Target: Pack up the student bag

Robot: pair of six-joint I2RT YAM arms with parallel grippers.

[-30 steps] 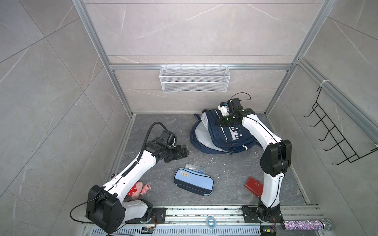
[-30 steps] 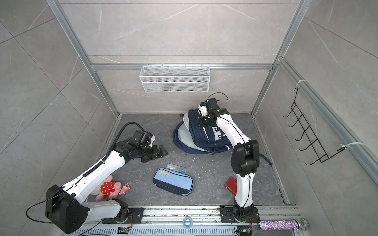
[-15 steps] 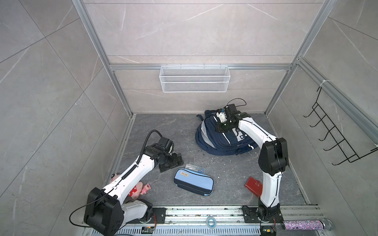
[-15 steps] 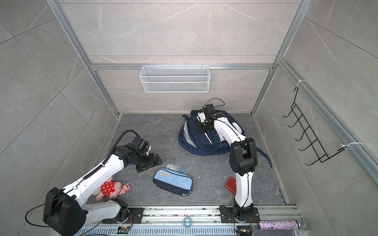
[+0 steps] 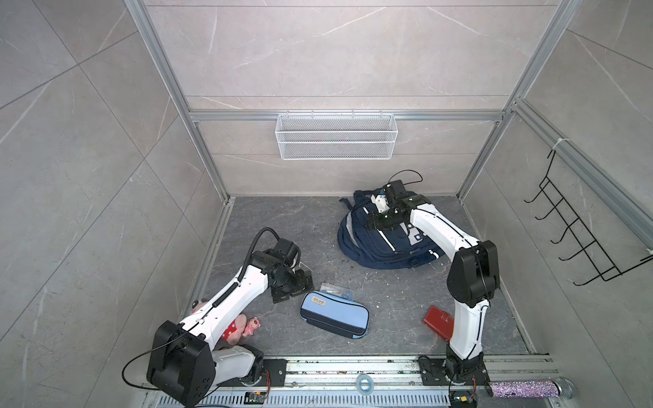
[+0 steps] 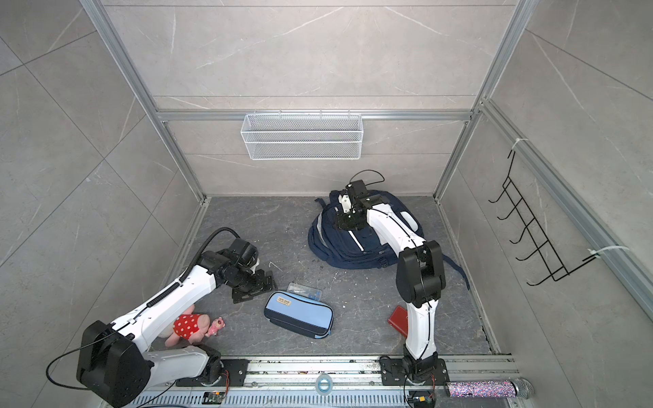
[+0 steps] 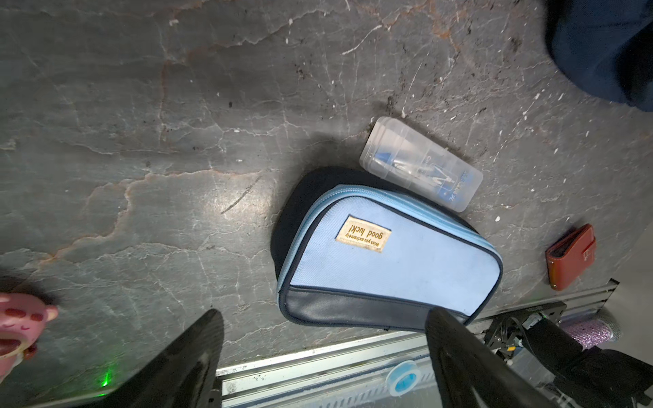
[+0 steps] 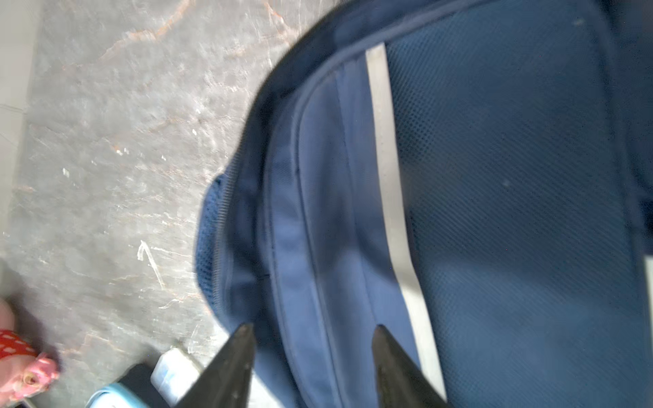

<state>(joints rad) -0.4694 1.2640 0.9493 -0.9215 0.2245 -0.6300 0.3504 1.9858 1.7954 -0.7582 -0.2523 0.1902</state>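
Your right hand (image 8: 311, 328) is hovering with its fingers spread over the bag (image 5: 374, 247), which is lying slumped at the back right of the bench (image 5: 282, 219), near the rear wall. Your left hand (image 7: 325, 311) is also standing spread, low beside the pencil case (image 7: 388, 261). The bench is showing dark, veined, scuffed stone. Pale tiled walls are enclosing it, carrying a wire basket (image 5: 335, 136) and a hook rack (image 5: 579, 240). The right wrist view is blurring, so you cannot tell whether those fingers are touching fabric. Your left arm is hiding part of the plush toy (image 6: 190, 326), and your right arm is covering one end of the red wallet (image 5: 436, 319).
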